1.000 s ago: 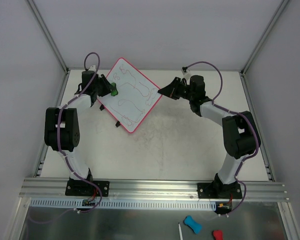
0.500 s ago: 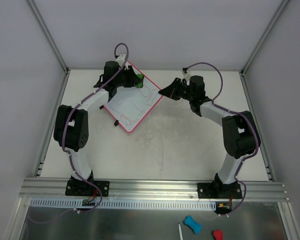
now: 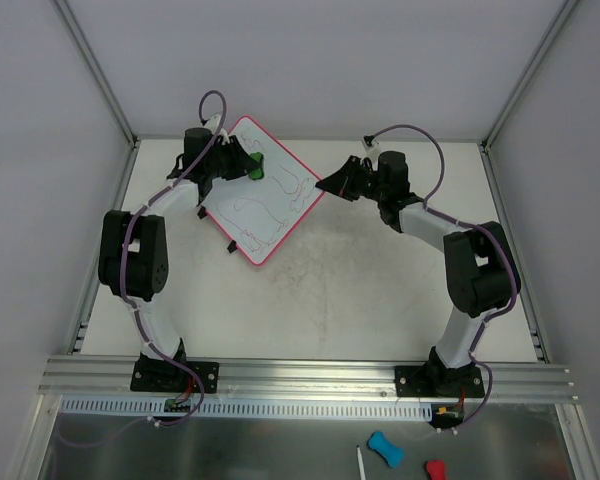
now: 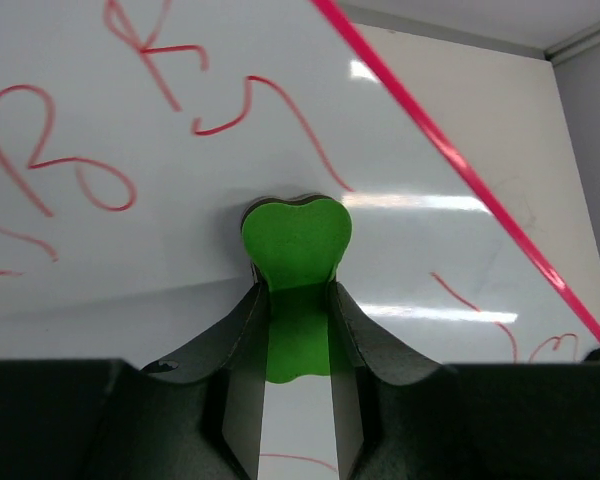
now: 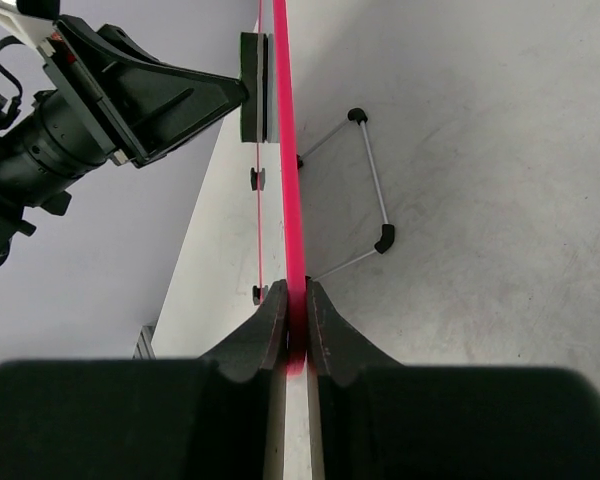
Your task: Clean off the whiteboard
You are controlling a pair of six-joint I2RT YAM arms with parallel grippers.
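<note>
The whiteboard [image 3: 265, 195] is a white square with a pink-red rim, tilted up at the back of the table, with thin red scribbles on it. My left gripper [image 3: 248, 167] is shut on a green eraser [image 4: 296, 245] that presses against the board's upper face [image 4: 130, 110]. My right gripper [image 3: 327, 186] is shut on the board's right corner; the right wrist view shows the pink rim [image 5: 284, 150] edge-on between the jaws, with the eraser [image 5: 253, 85] and the left gripper on its left side.
A wire stand [image 5: 372, 185] sticks out behind the board onto the grey table [image 3: 380, 290]. White walls and metal posts close in the back and sides. Below the front rail lie a blue eraser [image 3: 384, 448], a red one [image 3: 435, 469] and a pen [image 3: 361, 464].
My left gripper with the green eraser swept right from the board's left edge to its upper right edge, then came back a little to the left. The right arm has held still.
</note>
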